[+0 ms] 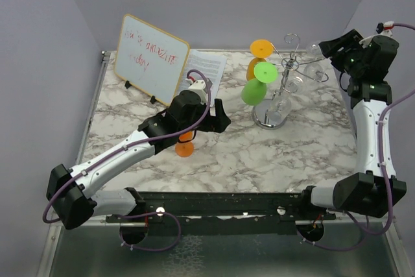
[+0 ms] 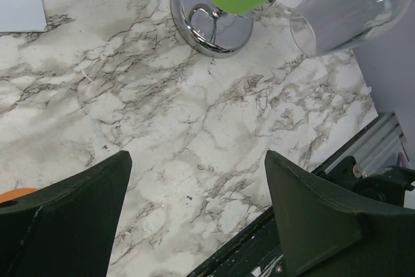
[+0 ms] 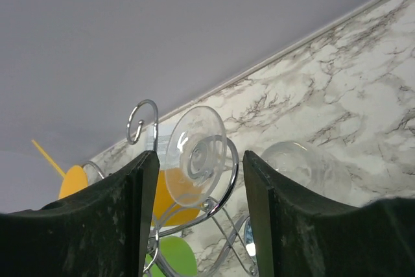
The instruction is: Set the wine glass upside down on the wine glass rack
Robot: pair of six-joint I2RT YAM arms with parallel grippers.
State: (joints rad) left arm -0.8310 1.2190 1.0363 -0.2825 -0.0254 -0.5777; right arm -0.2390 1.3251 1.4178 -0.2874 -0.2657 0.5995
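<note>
Marble-patterned table (image 1: pixel 292 154) bearing the wine glass rack (image 1: pixel 270 120), a shiny chrome stand with a disc base, a thin pole and curled wire arms. A green glass (image 1: pixel 258 85) and an orange glass (image 1: pixel 260 53) hang on the rack's left side. Farther left are a whiteboard (image 1: pixel 152 56), a paper sheet (image 1: pixel 213 69) and the left gripper (image 2: pixel 196 155), its jaws wide apart over bare marble. The clear wine glass (image 3: pixel 198 154) hangs bowl-down on the rack's right arm. Its round foot sits in a wire loop between the parted fingers of the right gripper (image 3: pixel 200 157).

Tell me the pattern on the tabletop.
The tabletop is white marble with grey veining, shown best in the left wrist view.
</note>
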